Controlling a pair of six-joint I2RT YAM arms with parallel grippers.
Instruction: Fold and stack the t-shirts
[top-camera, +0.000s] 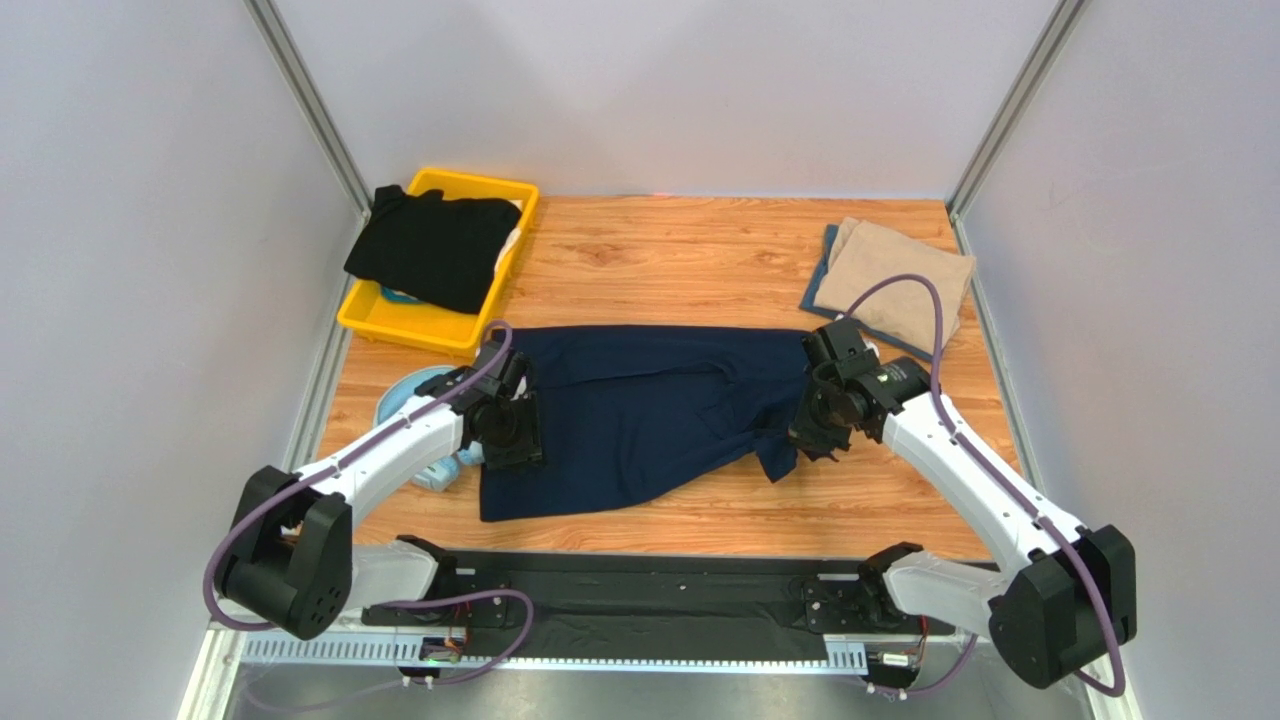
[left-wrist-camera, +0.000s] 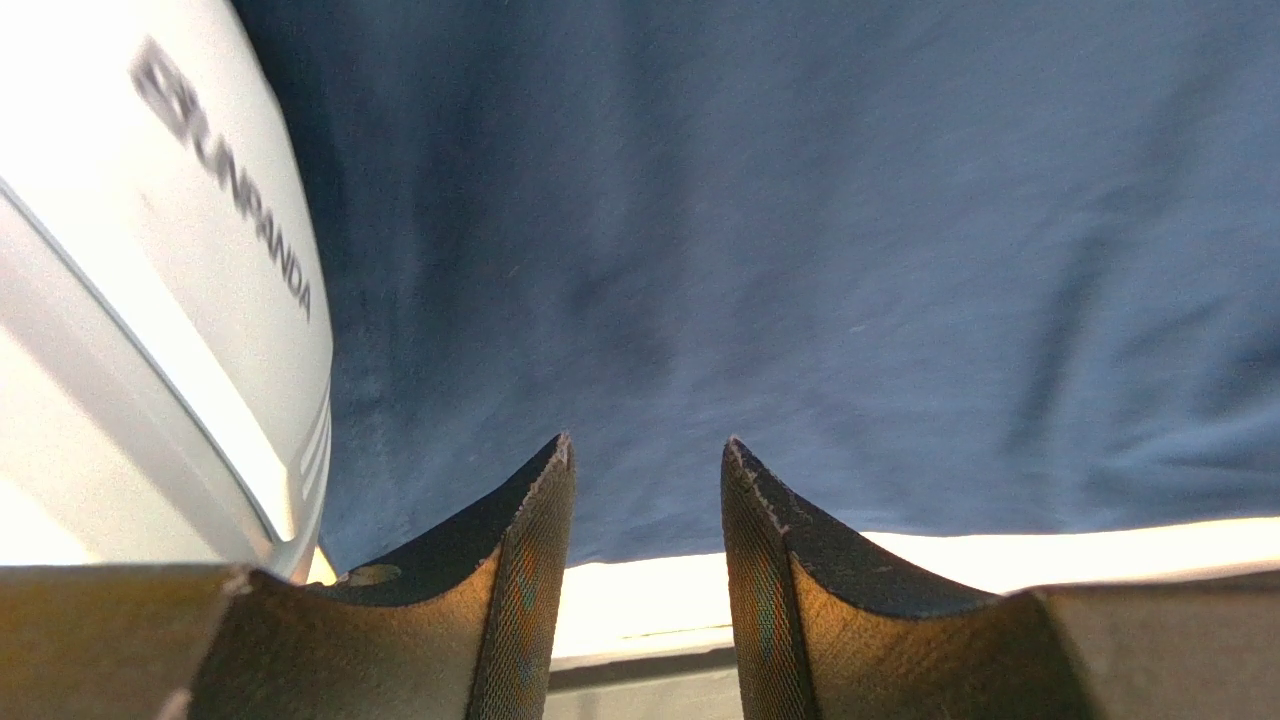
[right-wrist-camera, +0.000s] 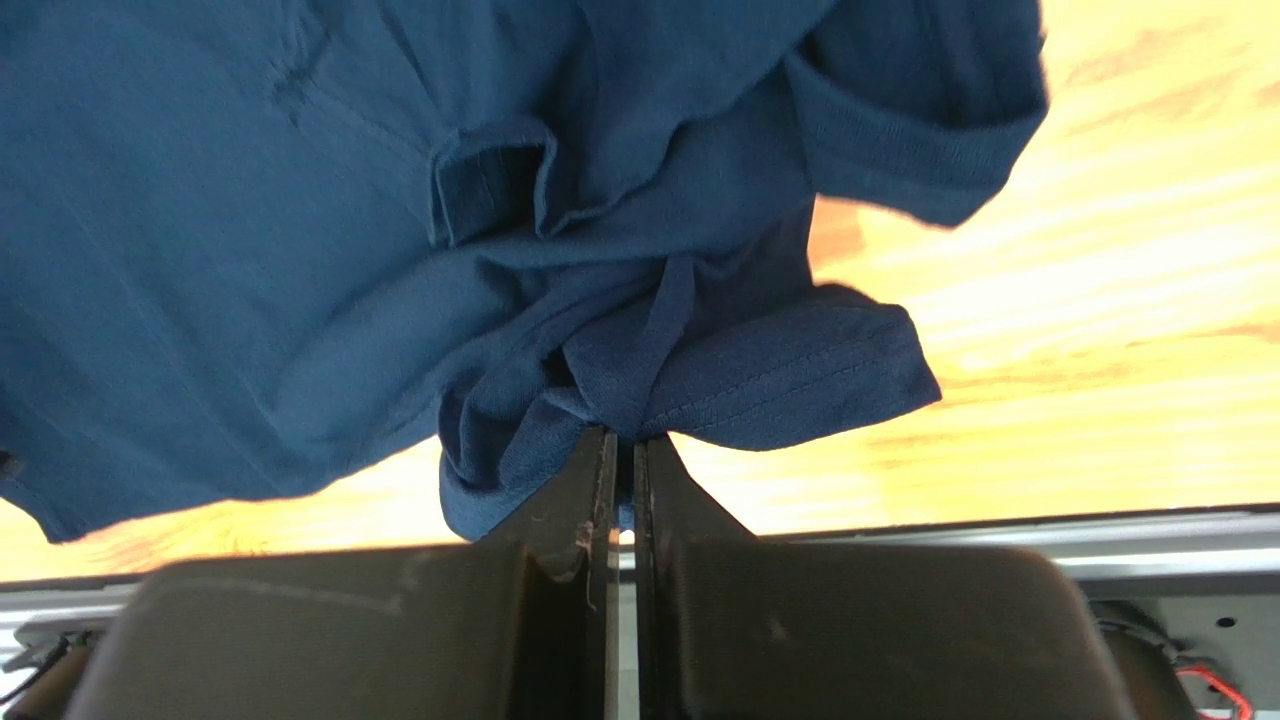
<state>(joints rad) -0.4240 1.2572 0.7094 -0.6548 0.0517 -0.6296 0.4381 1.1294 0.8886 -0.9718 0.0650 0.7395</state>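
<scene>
Where pale grey walls (top-camera: 135, 225) and slanted metal posts (top-camera: 308, 98) close in the wooden table (top-camera: 676, 255), a yellow bin (top-camera: 365, 318) sits at ten o'clock. The black t-shirt (top-camera: 436, 243) is heaped in it and hangs over its rim. A light blue and white clothes iron lies at nine o'clock, partly hidden under the left arm. Just beside it the left gripper (top-camera: 511, 432) hangs over the nine o'clock edge of the navy t-shirt (top-camera: 646, 413), its fingers (left-wrist-camera: 526, 555) well apart with nothing between them. That shirt lies spread across the table's centre. At its three o'clock edge the right gripper (right-wrist-camera: 624, 443) is pinched tight on a bunched fold of the cloth. The tan t-shirt (top-camera: 899, 285) lies folded at two o'clock.
</scene>
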